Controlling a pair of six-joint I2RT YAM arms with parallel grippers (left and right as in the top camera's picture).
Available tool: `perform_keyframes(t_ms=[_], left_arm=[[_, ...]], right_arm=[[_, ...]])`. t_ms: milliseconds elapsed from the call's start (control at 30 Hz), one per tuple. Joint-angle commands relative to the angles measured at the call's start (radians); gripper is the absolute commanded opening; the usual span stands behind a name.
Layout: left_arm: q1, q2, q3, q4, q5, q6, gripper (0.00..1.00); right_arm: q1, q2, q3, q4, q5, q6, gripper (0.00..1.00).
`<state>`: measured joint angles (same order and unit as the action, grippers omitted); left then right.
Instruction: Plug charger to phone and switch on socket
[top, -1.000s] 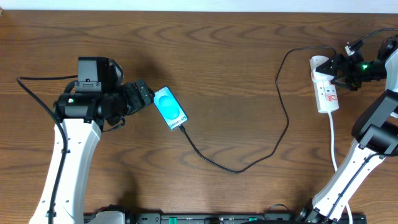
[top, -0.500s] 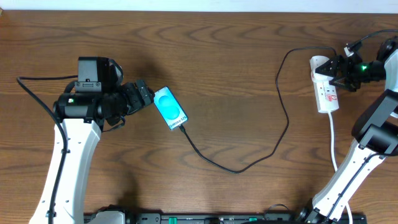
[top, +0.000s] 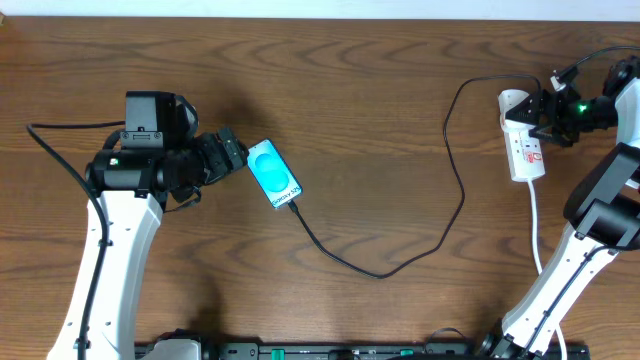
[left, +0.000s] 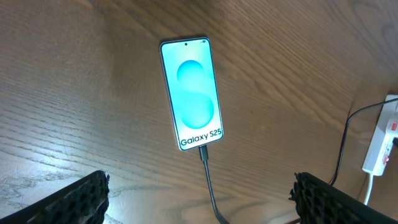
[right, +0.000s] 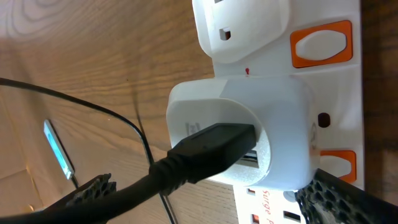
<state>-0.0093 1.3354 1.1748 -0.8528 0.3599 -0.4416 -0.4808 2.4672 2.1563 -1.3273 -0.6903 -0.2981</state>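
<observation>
Overhead view: dark brown wooden table (top: 380, 60), white-and-black robot arms (top: 110, 260) rising from the near edge, one L, one R. Nearest, mid-table, the charger (top: 380, 273), a long thin black cable, sags in a loose curve. From there it runs up-left to the phone (top: 273, 173), a small rectangular smartphone w/ bright cyan lit screen and a white strip reading "Galaxy S25". The phone lies flat and angled, left of centre. The cable's small plug tip (left: 203, 151) sits in the phone's near end. The left gripper (top: 243, 153) is just beside the phone's far end, not touching. In its wrist view the black textured fingertips (left: 78, 198) stand wide apart at the lower corners, nothing held.

Rightward the cable climbs, loops high and reaches the far end of the socket (top: 523, 145), a white elongated power strip w/ red-marked switches, at the far R of the table. A thick white cord (top: 535, 225) leaves the strip's near end. The right gripper (top: 542, 120) is over the strip's far half, claw apart. Its wrist view, close up: a white rounded adapter block (right: 280, 118) plugged into the strip, a black USB plug (right: 211, 146) in its face, orange-red rocker switches (right: 320, 43) alongside. Its fingertips (right: 90, 194) sit at both lower corners, the right one up against the adapter, gripping nothing. Switch on/off: can't tell.
</observation>
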Motion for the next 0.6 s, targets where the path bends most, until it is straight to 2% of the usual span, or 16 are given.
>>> perform_keyframes(t_ms=[0, 567], left_arm=[[0.004, 0.004, 0.009, -0.003, -0.014, 0.002, 0.95], [0.004, 0.004, 0.009, -0.003, -0.014, 0.002, 0.95]], right_arm=[[0.024, -0.018, -0.012, 0.019, -0.008, -0.001, 0.93], [-0.03, -0.018, 0.089, -0.031, -0.008, 0.029, 0.96]])
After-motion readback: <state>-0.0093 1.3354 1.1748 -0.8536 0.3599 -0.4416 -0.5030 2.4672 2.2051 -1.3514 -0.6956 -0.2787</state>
